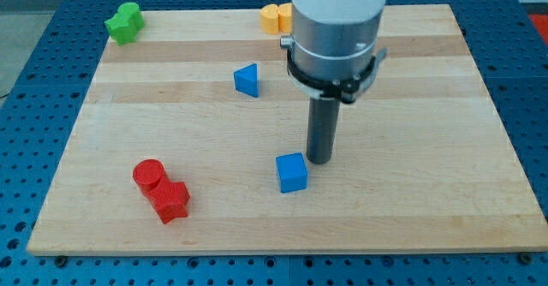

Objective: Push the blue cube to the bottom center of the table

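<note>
Light wooden board (411, 209) on a blue perforated table (26, 55), seen from one camera. No claw on this arm, so nothing to report as apart or clamped: it ends in a straight dark rod, and my tip (319, 162) is down on the wood.

Landmark is the small blue plastic cube (292, 172). It sits a bit below the board's middle, roughly centred left to right. My tip is just beside its upper right corner; can't tell if they touch.

From the cube:
- blue triangular block (247, 80): up and slightly to the view's left, well apart
- red cylinder (147, 175) and red block (172, 201), shape unclear, touching each other: far left, slightly lower
- orange block (274, 18): straight up at the board's top edge, partly hidden by the arm
- green block (124, 22): top left corner
</note>
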Controlling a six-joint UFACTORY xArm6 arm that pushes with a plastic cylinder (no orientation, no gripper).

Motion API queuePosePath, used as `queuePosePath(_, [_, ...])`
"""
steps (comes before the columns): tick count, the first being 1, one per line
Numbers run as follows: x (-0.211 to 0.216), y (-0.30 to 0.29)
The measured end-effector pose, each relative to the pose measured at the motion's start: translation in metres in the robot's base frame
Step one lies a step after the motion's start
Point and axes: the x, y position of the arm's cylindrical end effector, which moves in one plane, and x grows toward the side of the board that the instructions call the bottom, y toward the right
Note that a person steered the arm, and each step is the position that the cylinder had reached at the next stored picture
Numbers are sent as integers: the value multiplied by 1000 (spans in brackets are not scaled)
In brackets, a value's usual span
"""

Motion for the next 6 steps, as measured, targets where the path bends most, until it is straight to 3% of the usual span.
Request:
queuePosePath(1, [-19,-10])
queuePosePath(2, [-8,-23])
queuePosePath(4, [57,-11])
queuePosePath(5, [42,-11])
queuePosePath(6, [-14,-8])
